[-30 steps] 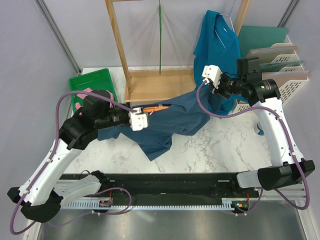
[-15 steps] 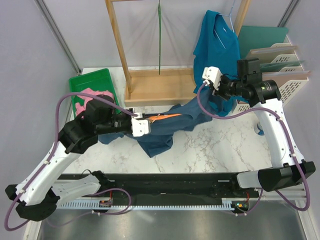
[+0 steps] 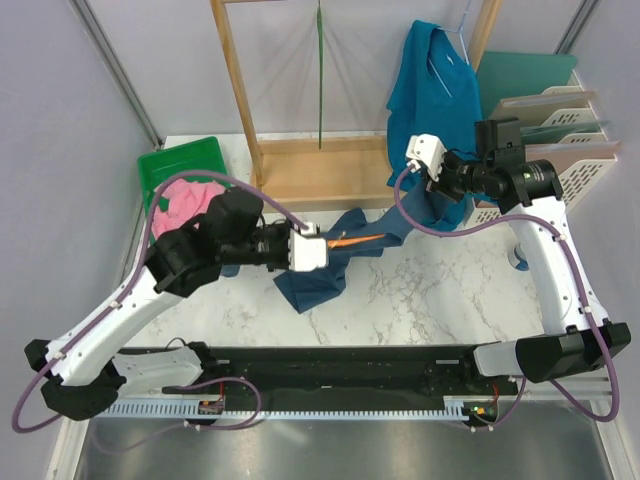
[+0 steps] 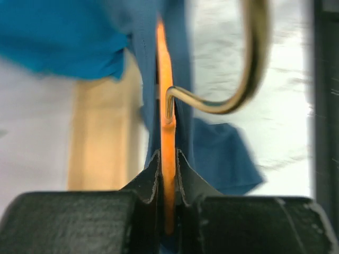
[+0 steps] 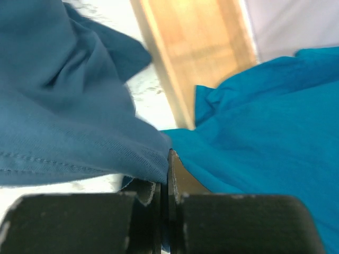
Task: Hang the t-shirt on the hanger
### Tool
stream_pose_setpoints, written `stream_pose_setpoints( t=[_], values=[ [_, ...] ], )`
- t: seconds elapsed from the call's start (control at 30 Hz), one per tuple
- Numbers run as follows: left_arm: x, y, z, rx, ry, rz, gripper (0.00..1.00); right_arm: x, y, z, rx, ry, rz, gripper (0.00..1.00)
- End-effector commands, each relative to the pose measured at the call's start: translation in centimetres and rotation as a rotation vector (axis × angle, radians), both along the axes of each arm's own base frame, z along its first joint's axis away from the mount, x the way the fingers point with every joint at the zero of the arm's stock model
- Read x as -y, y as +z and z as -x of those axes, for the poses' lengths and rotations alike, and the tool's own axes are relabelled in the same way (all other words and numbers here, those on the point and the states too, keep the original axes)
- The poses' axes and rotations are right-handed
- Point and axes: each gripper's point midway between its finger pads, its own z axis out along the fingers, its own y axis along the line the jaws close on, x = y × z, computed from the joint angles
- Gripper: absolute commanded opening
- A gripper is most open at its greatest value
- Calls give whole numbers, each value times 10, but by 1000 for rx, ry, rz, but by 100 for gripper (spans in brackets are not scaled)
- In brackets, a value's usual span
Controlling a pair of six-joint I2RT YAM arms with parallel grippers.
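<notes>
My left gripper (image 3: pixel 326 247) is shut on the thin orange hanger (image 3: pixel 356 239) and holds it above the table. In the left wrist view the orange bar (image 4: pixel 167 106) runs straight out from between my shut jaws (image 4: pixel 167 161), and its metal hook (image 4: pixel 249 79) curves off to the right. The navy t-shirt (image 3: pixel 315 280) hangs bunched around the hanger, with a fold trailing onto the marble. Its far end rises to my right gripper (image 3: pixel 420 190). In the right wrist view that gripper (image 5: pixel 165 164) is shut on a navy shirt edge (image 5: pixel 69 116).
A teal shirt (image 3: pixel 435 85) hangs on the wooden rack (image 3: pixel 300 175) just behind my right gripper. A green hanger (image 3: pixel 320 70) hangs from the rack's top. A green bin (image 3: pixel 160 165) with a pink garment (image 3: pixel 185 195) stands back left. A file organiser (image 3: pixel 565 130) stands back right.
My left gripper has moved right with the hanger, toward the right gripper. The navy shirt has slackened and bunched between them. The right gripper has barely moved.
</notes>
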Motion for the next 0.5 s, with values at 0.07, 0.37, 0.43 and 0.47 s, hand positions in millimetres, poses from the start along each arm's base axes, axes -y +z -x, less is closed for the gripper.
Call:
stream_pose_setpoints(
  t=[0.07,0.37,0.43,0.47],
  values=[
    [9,2,40,-17,-136,-5,2,-3,12,-3,29,8,-17,4],
    [-5,41,-30,-175,174,186,2,0,9,3,31,10,-7,14],
    [7,47,25,-163,-114,190,2,1,8,2,31,4,-1,11],
    [11,26,33,-135,-134,118,2,1,7,0,30,4,1,10]
  ],
)
